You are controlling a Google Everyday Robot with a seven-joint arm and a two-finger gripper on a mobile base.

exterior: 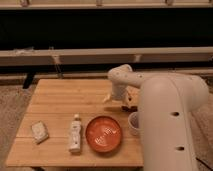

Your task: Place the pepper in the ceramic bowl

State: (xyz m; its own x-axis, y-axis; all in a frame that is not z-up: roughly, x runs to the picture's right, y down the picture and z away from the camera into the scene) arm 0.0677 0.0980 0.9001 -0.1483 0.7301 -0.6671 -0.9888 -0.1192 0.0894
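The ceramic bowl (103, 133) is round, orange-red and glossy, and sits empty near the table's front edge. My gripper (118, 101) hangs from the white arm down to the tabletop, behind and to the right of the bowl. A small dark red shape, which looks like the pepper (129, 107), lies on the table at the gripper's right side. It is partly hidden by the arm. Whether the gripper touches it I cannot tell.
A pale bottle (75, 133) lies left of the bowl. A small pale packet (39, 131) lies at the front left. A small white cup (134, 123) stands right of the bowl against my arm's body (170, 120). The wooden table (65, 100) ends at a dark wall.
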